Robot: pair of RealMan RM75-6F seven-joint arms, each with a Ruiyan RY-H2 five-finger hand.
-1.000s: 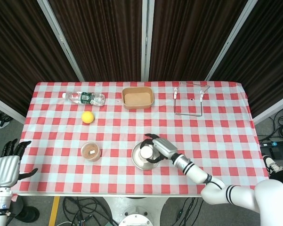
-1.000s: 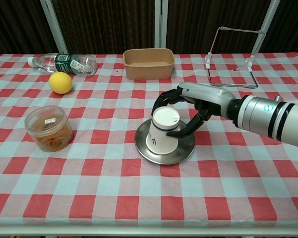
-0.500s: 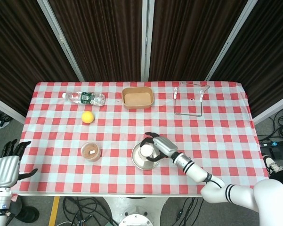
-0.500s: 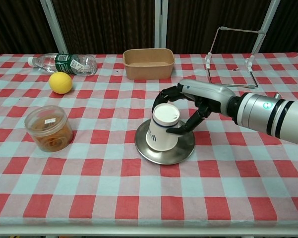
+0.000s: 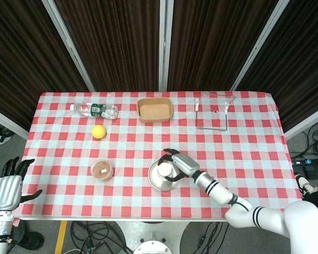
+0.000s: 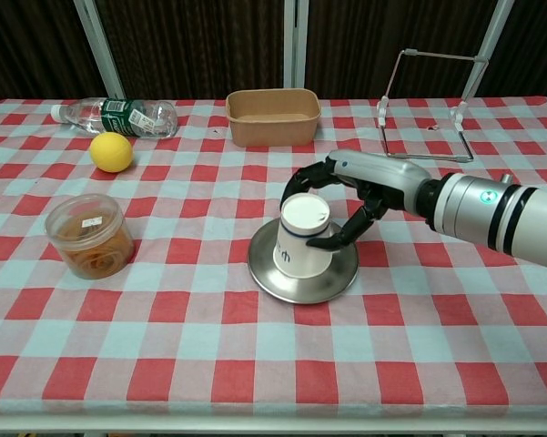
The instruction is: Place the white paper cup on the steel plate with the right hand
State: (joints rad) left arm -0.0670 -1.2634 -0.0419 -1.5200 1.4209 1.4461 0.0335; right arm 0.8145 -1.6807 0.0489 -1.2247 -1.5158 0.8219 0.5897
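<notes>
We have the right robot hand wrapped around the white paper cup, fingers on the far side and thumb on the near side, so the cup is held. The cup stands upside down, its base facing up, on the steel plate, about upright; whether its rim sits fully flat on the plate we cannot tell. We judge the grip is kept to steady the cup until it settles, since a light cup could tip on smooth steel.

Our left robot hand hangs off the table at its nine o'clock edge, fingers apart and holding nothing, out of the way because the task belongs to the right one.

From the plate, a plastic jar sits at nine o'clock, well apart, so opening the fingers should disturb nothing nearby.
</notes>
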